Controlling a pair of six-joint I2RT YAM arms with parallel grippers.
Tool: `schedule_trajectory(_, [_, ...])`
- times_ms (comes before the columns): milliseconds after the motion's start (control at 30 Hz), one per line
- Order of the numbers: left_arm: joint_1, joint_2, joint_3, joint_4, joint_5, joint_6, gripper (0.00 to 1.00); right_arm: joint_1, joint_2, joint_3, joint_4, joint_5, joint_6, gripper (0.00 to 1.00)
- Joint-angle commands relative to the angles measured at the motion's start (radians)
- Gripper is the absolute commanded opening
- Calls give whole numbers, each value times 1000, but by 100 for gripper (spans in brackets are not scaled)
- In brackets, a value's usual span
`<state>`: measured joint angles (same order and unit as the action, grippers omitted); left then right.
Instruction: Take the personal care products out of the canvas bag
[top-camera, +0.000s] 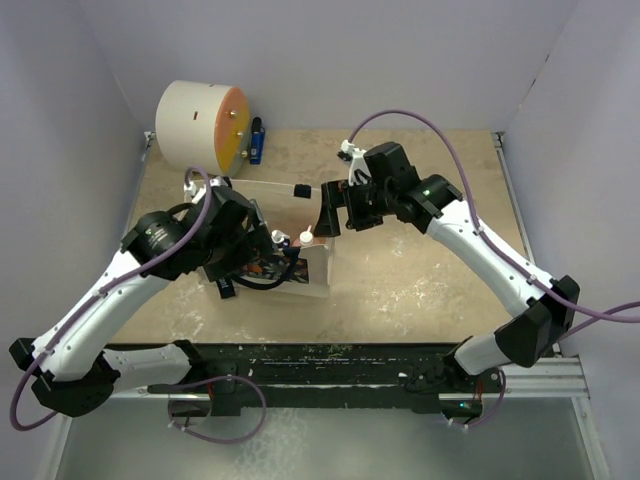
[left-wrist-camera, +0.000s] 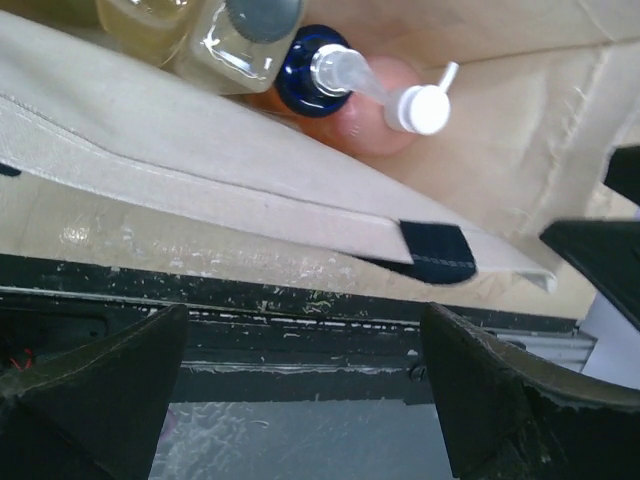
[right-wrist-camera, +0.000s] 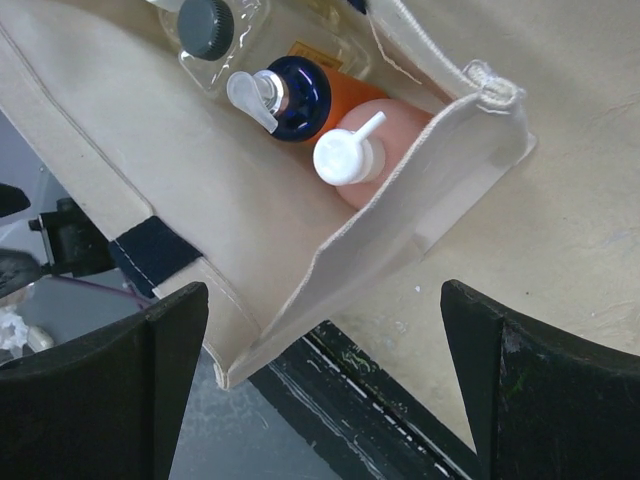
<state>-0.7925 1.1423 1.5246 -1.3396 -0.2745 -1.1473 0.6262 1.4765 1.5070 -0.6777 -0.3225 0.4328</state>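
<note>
Inside the canvas bag, bottles lie untouched beyond both arms' spread fingers.

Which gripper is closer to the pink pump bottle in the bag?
Right. The right gripper is open just over the pink bottle in a corner of the bag; the left gripper is open outside the near rim, farther off.
</note>
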Motion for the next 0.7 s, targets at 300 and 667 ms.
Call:
schedule_trajectory(300, [213,-52,-245,184,238,-64,90,52,-21,-25,-45,33,-28,100])
schedule_trajectory(667, [214,-269,-541,243,308,-55,65,59,-125,-270,-14,42,-7,100])
